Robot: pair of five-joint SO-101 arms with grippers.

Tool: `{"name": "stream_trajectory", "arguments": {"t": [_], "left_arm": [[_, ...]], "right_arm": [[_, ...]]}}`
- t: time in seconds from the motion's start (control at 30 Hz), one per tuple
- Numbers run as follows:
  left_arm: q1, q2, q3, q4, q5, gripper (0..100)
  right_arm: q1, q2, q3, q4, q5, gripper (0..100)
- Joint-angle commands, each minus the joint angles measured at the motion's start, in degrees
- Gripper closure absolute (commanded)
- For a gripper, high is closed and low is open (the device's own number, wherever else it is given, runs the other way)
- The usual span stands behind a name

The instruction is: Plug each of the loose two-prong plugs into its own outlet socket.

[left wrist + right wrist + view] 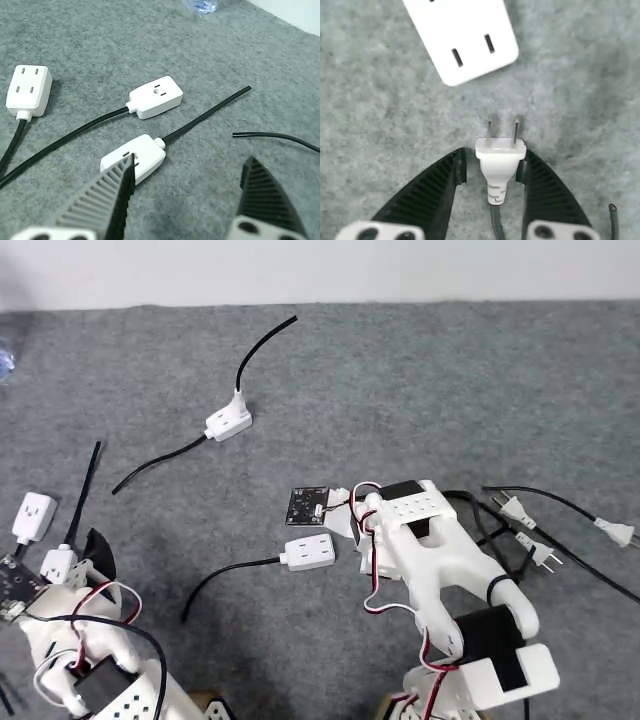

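1. The right hand [494, 156] is closing on a white two-prong plastic plug [500, 162]. Its black ribbed fingers [435, 195] sit at the plug's two sides, and the plug's dark cord runs back between them.
2. The plug's metal prongs point at a white rectangular plastic outlet block [465, 40], which lies just ahead on the grey fuzzy counter [400, 390]. The prongs are near the block but not touching it.
3. The left hand [190, 162] is released, jaws wide apart, and hangs over a second white outlet block [134, 159] on a black cord.
4. Past that lies a third white outlet block [156, 96], and off to one side a white four-slot block [29, 90], each on its own black cord.
5. Beside the right arm, a loose white plug [512, 507], a second loose plug [537, 549] and a third loose plug [614, 532] lie on the counter.
6. Well apart from both arms, a far white outlet [228, 423] rests on a curving black cord.
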Motion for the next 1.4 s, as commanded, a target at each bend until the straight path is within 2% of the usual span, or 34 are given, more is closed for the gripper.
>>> {"name": "stream_trajectory", "arguments": {"t": [0.0, 0.03, 0.2, 0.27, 0.43, 0.57, 0.77, 0.83, 0.93, 1.13, 1.37], "left_arm": [[0.62, -0.97, -0.57, -1.23, -0.44, 68], [0.62, -0.97, -0.57, -1.23, -0.44, 68], [0.79, -0.97, -0.57, -1.23, -0.44, 68], [3.25, -0.97, -0.66, -1.14, -0.35, 68], [21.80, -0.88, -0.75, -0.18, -0.44, 68], [36.57, -0.88, -4.18, -0.18, 0.35, 68], [53.45, -0.88, -9.19, -0.18, 16.53, 67], [57.49, -0.88, -9.36, -0.18, 19.43, 67], [59.78, -0.88, -9.19, -0.44, 19.34, 67], [59.96, -0.88, -9.10, -0.35, 19.52, 67], [60.04, -0.88, -5.32, -2.90, 19.52, 67]], "right_arm": [[0.04, -0.84, 0.35, -1.71, -0.09, 95.3], [0.04, -0.84, 0.35, -2.51, -0.09, 99.8], [-0.22, -1.45, 0.26, -2.68, -0.44, 98.8], [-0.48, -2.42, -1.14, -0.40, -0.53, 99.1], [-2.59, -10.86, -9.32, 11.47, -8.35, 99.1], [-4.44, -21.76, -10.81, 15.16, -13.63, 99.1], [-6.20, -30.90, -7.38, 17.01, -16.44, 99.1], [-6.64, -30.99, -5.98, 16.66, -16.53, 99.1], [-7.87, -31.08, -5.63, 14.55, -19.34, 99.1], [-12.88, -30.99, -6.15, 11.12, -21.80, 99.1], [-18.15, -30.90, -13.54, 15.96, -23.65, 99.1]]}}
